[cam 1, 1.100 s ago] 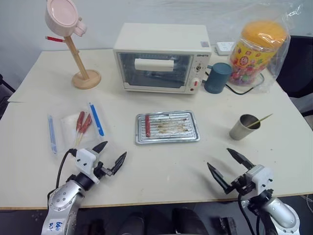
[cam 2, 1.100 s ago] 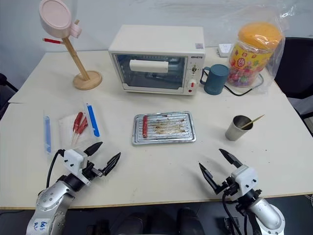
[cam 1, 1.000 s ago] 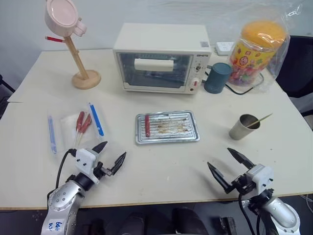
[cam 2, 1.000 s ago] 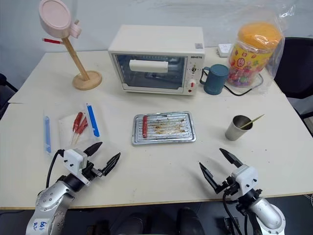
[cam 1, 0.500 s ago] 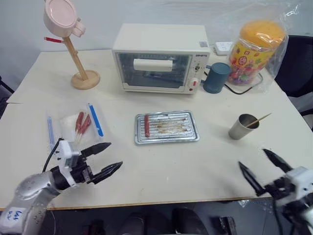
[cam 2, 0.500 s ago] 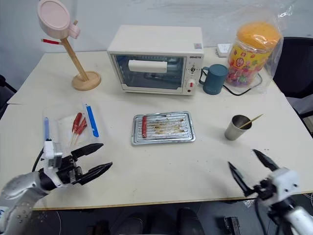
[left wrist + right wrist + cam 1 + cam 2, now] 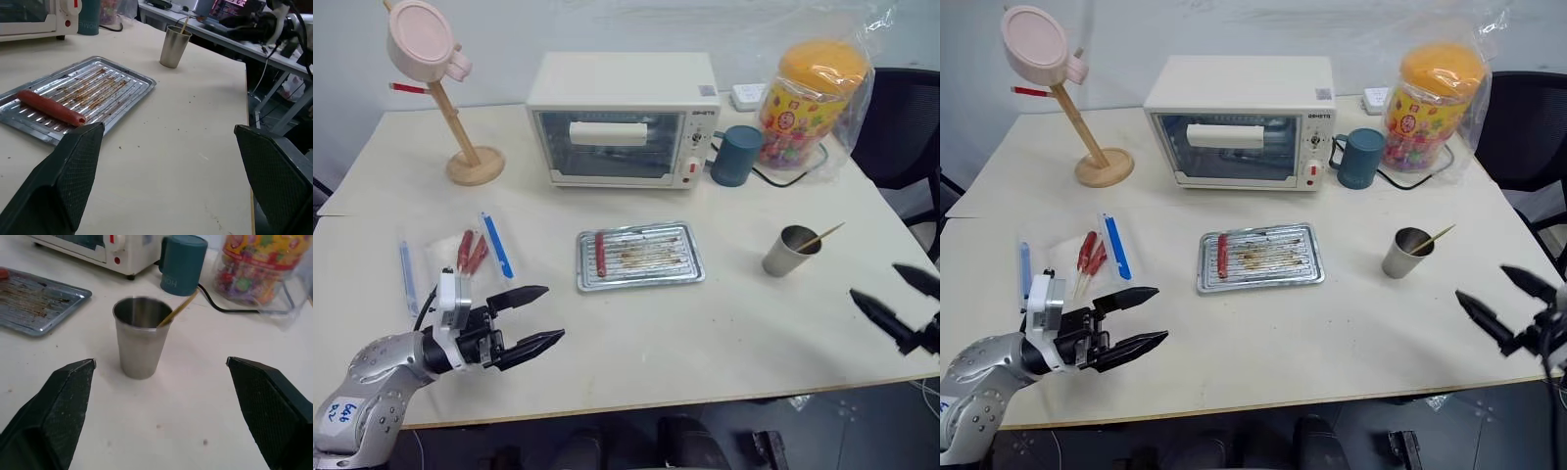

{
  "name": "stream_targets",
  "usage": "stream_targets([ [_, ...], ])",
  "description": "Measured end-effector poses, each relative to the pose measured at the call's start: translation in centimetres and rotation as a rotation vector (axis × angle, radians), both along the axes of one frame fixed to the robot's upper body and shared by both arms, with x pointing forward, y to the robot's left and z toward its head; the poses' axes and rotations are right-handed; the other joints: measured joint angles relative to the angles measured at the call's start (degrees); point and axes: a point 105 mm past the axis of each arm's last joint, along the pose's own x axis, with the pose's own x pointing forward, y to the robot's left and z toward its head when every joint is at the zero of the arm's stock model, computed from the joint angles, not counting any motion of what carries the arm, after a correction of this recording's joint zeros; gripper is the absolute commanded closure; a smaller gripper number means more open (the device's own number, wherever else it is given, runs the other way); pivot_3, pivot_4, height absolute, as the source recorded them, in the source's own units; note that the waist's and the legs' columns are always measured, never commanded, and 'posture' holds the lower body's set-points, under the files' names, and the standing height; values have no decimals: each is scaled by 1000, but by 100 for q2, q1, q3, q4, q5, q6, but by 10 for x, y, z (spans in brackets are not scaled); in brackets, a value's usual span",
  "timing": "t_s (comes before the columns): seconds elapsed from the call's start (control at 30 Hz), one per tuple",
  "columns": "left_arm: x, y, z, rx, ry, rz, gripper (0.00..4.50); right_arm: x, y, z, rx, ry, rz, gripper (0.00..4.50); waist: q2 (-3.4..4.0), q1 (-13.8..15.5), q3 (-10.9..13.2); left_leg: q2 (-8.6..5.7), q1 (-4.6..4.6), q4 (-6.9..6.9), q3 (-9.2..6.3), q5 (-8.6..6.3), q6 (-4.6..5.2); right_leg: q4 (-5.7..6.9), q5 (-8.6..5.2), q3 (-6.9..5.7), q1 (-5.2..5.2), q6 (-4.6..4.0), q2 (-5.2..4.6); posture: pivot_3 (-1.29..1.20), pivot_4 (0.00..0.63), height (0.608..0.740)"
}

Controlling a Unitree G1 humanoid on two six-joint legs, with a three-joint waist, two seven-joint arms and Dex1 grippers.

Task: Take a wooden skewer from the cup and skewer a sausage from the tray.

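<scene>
The small shiny steel cup (image 7: 140,337), leaning thin wooden skewer (image 7: 177,309) at its 1 o'clock, is well clear of the wide-open, empty right end effector (image 7: 161,396).

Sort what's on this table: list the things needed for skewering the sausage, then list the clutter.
Needed: wooden skewer leaning in the steel cup; sausage lying in the tray.

Clutter: toaster oven, teal mug, bagged candy jar, pink mug on a wooden stand, blue sticks.
</scene>
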Motion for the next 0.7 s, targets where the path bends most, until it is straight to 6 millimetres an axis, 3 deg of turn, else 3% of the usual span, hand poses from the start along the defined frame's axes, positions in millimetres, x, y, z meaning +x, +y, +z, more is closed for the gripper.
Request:
stream_targets([
  [0.33, -5, -3, -2, 5, -43, 43, 18, 56, 6, 6, 75, 126, 117, 0, -2, 78, 2, 4, -9, 7, 0, 2, -4, 0, -1, -4, -7, -3, 1, 0, 150, 740],
  [0.53, -4, -5, -3, 18, -48, 59, 18, 68, 12, 0, 63, 174, 167, 0, -2, 81, 2, 4, -13, 6, -1, 2, -5, -1, -1, -5, -11, -3, 1, 0, 150, 740],
  [0.7, -2, -8, 1, 24, -69, 70, 0, 69, 15, -4, 68, 193, 191, 1073, -2, 80, 2, 4, -13, 6, -1, 2, -6, 0, -1, -5, -12, -3, 1, 0, 150, 740],
])
